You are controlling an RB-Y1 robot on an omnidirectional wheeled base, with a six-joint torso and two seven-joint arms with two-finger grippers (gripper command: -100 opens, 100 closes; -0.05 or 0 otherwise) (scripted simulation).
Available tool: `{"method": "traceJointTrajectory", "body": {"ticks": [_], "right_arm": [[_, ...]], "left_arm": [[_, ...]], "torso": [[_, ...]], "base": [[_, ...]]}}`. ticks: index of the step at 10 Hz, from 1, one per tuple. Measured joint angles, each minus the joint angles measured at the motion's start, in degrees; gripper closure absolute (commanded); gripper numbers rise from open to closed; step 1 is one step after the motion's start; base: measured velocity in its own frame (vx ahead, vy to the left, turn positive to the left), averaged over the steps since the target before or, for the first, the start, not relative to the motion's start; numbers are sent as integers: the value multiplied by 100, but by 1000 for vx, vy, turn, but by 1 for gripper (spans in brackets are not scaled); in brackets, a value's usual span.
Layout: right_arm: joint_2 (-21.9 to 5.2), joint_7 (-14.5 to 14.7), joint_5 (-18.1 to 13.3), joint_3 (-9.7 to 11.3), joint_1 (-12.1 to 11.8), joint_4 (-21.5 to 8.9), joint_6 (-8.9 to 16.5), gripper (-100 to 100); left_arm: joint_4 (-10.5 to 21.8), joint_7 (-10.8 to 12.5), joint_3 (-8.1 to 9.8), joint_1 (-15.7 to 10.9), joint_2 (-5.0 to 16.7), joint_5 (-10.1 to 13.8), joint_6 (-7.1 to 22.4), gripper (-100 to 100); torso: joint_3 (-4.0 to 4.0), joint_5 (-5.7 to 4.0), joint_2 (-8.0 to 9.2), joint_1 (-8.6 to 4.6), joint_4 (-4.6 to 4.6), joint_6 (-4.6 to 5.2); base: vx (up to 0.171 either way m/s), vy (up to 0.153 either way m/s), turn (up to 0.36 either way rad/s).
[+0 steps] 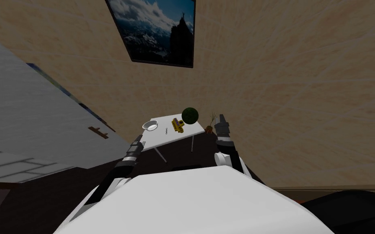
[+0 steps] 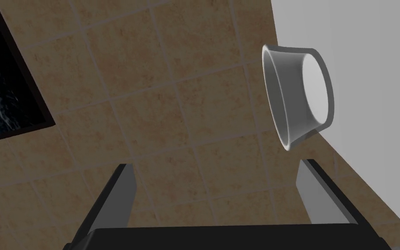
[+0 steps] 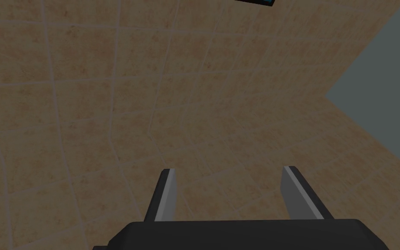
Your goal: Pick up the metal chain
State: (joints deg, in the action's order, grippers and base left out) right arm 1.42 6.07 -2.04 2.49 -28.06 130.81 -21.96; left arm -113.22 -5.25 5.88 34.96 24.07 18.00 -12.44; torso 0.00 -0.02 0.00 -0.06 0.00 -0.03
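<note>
Chain (image 1: 166, 131) lies on the white desk (image 1: 178, 137), near its middle, between a bowl (image 1: 150, 125) on its left and a yellow block (image 1: 177, 125) on its right. From the head it is a few small dark marks, and its links cannot be told apart. What the yellow block is cannot be made out either. A dark green ball (image 1: 190, 115) sits at the desk's far right, just beside the block. A thin plant (image 1: 211, 121) stands past the right corner, its base partly hidden. The left tool (image 1: 137, 141) hangs at the desk's near left corner, close to the bowl and apart from the chain. The right tool (image 1: 222, 118) is raised off the desk's right side, near the plant. A dark picture (image 1: 158, 30) hangs on the tiled wall above, its top cut off.

At the left wrist, the left tool (image 2: 217, 179) has its fingers (image 2: 124, 191) spread wide with nothing between them. The grey bowl (image 2: 296, 97) is seen side-on, its base against the desk's pale top (image 2: 368, 65), just beyond one fingertip and not touching it. A corner of the picture (image 2: 4, 87) shows, the rest cut off.

At the right wrist, the right tool (image 3: 229, 182) also has its fingers (image 3: 166, 193) spread, and nothing is between them.
</note>
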Motion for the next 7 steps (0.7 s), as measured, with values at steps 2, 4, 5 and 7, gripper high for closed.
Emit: {"method": "traceJointTrajectory", "body": {"ticks": [2, 4, 5, 7], "right_arm": [[0, 0, 0, 0, 0, 0, 0, 0], [0, 0, 0, 0, 0, 0, 0, 0], [0, 0, 0, 1, 1, 0, 0, 0], [0, 0, 0, 1, 1, 0, 0, 0]], "left_arm": [[142, -97, 132, 23, 238, 265, 239, -100], [270, -225, 271, 103, 480, 546, 481, -100], [354, -321, 347, 162, 616, 709, 608, -100], [568, -457, 487, 148, 887, 1000, 875, -100]], "torso": [[-1, 0, -2, 0, 0, 1], [-1, 0, -2, -4, -1, 0], [-1, -1, -3, -4, -1, 4], [-3, -1, -5, -5, -1, 4]], "base": [[14, -29, -176], [12, -34, -166], [15, -26, -122], [19, -36, -156]]}}
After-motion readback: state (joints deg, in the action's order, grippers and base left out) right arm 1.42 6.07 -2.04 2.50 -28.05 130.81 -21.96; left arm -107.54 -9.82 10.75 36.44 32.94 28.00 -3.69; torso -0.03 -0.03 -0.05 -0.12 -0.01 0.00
